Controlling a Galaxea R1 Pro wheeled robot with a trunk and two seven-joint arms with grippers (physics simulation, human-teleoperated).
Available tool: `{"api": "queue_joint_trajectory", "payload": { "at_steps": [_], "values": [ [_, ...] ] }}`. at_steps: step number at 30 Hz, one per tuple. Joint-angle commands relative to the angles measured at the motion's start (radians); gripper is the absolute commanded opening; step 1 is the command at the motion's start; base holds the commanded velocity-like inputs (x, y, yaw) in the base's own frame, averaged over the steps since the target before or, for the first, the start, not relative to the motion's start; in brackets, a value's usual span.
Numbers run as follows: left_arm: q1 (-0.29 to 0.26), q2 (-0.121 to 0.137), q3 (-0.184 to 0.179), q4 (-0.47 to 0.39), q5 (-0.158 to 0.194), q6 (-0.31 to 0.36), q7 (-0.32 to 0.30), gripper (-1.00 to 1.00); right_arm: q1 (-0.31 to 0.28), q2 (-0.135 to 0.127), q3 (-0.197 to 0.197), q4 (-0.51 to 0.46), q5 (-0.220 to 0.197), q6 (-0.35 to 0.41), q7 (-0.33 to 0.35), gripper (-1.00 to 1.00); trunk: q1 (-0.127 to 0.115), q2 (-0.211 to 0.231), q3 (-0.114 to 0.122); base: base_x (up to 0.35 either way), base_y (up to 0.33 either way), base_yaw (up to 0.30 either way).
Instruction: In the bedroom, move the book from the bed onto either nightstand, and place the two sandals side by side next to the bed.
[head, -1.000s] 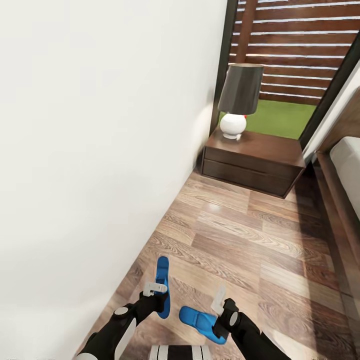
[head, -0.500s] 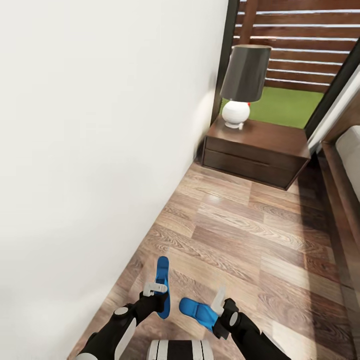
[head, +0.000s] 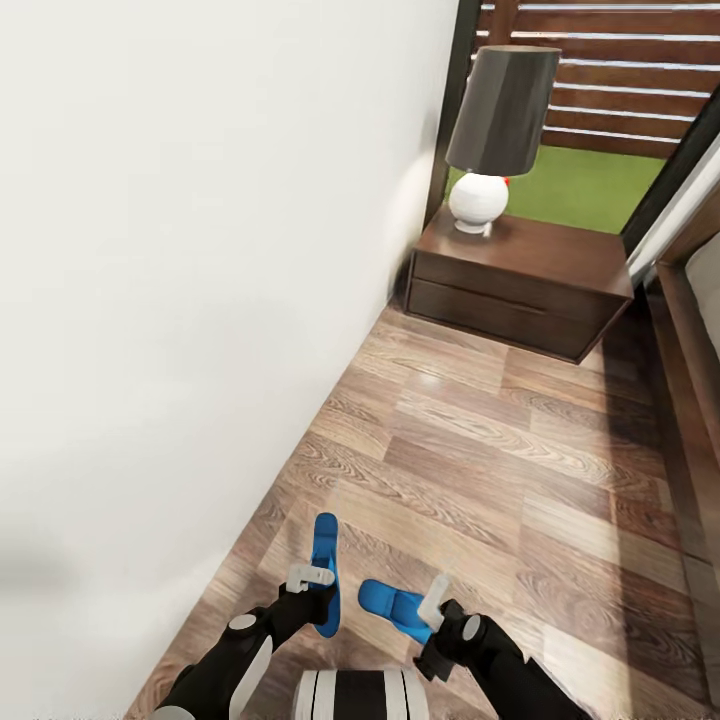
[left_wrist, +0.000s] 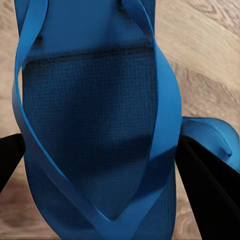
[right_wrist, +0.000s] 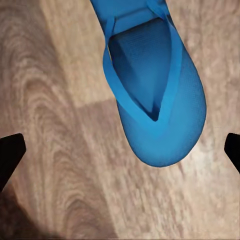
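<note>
Since a second ago the right gripper (head: 432, 603) has let go of its sandal (head: 392, 606), which now lies flat on the wood floor (head: 520, 470), toe between the spread fingers but clear of them. The left gripper (head: 312, 577) stays clamped on the other sandal (head: 324, 565), strap side up. Beyond, a white wall (head: 200, 280), a nightstand (head: 520, 285) bearing a lamp (head: 495, 135), and the bed (head: 695, 340) frame.

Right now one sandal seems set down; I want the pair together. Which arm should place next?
Probably left: the left gripper is shut on the held sandal, while the right gripper is open over the flat sandal on the floor.
</note>
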Motion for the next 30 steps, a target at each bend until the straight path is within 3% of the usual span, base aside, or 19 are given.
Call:
{"api": "queue_joint_trajectory", "payload": {
  "at_steps": [1, 2, 4, 7, 14, 30],
  "values": [
    [0.0, 0.0, -0.002, -0.001, 0.008, 0.004, -0.002, -1.0, 0.0, -0.011, -0.005, -0.024, -0.003, 0.003, 0.06, 1.0, 0.0, -0.001, -0.005, 0.0, 0.0, 0.0],
    [0.0, 0.0, -0.002, -0.001, 0.008, 0.004, -0.002, -1.0, 0.0, -0.025, -0.014, -0.049, -0.015, 0.003, 0.112, 1.0, 0.001, -0.001, -0.009, 0.0, 0.0, 0.0],
    [0.0, 0.0, -0.002, -0.001, 0.008, 0.004, -0.002, -1.0, 0.0, -0.034, -0.021, -0.069, -0.023, 0.002, 0.145, 1.0, 0.001, -0.001, -0.012, 0.0, 0.0, 0.0],
    [0.0, 0.0, -0.002, -0.001, 0.008, 0.004, -0.003, -1.0, 0.0, -0.041, -0.03, -0.081, -0.026, -0.001, 0.153, 1.0, 0.001, -0.001, -0.012, 0.0, 0.0, 0.0],
    [0.0, 0.0, -0.002, -0.001, 0.008, 0.004, -0.002, -1.0, 0.0, -0.063, -0.099, -0.106, -0.026, -0.001, 0.154, 1.0, 0.001, -0.001, -0.012, 0.0, 0.0, 0.0],
    [0.0, 0.0, -0.002, -0.001, 0.008, 0.004, -0.001, -1.0, 0.0, -0.06, -0.104, -0.107, -0.024, -0.001, 0.156, 1.0, 0.001, -0.001, -0.012, 0.075, 0.0, 0.0]
  ]
}}
